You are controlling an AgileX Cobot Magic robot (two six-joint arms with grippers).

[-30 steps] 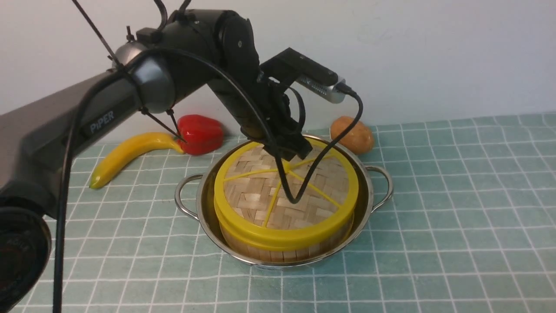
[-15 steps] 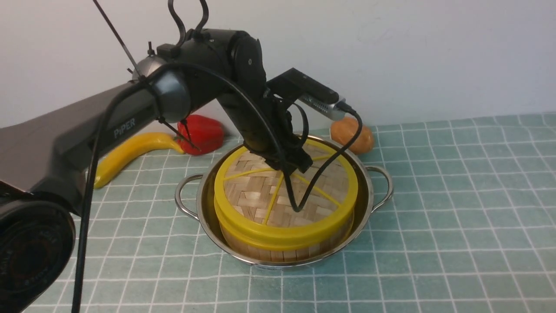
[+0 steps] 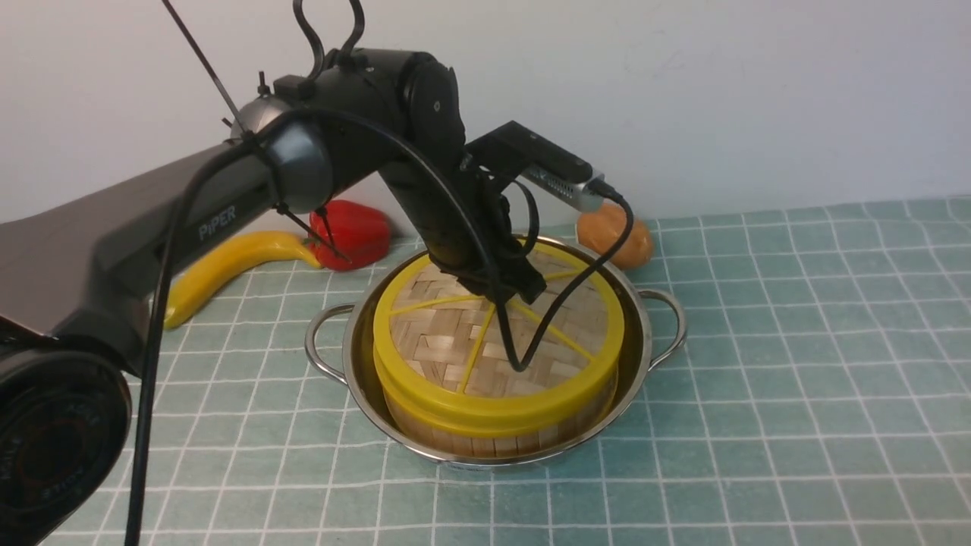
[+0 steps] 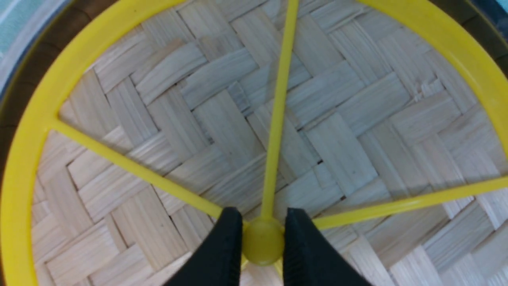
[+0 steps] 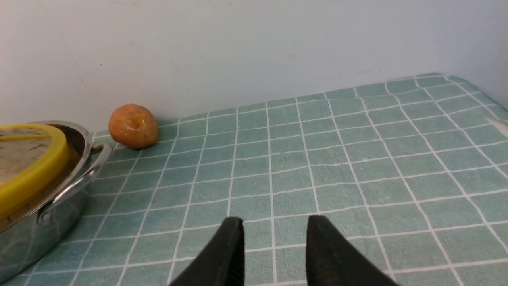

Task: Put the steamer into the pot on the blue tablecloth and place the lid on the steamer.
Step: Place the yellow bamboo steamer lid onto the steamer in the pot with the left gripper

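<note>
I see the lid [image 3: 497,341] sitting flat on the steamer [image 3: 485,432], which stands in the pot [image 3: 645,334] on the blue tablecloth [image 3: 758,379]. The lid's yellow hub lies right between the left gripper [image 4: 262,234] jaws; both black tips press its sides, so I read them as clamped on it, though the contact sits at the wrist view's edge. My right gripper [image 5: 274,238] hangs over bare cloth to the right, jaws apart and holding nothing, well clear of the pot.
</note>
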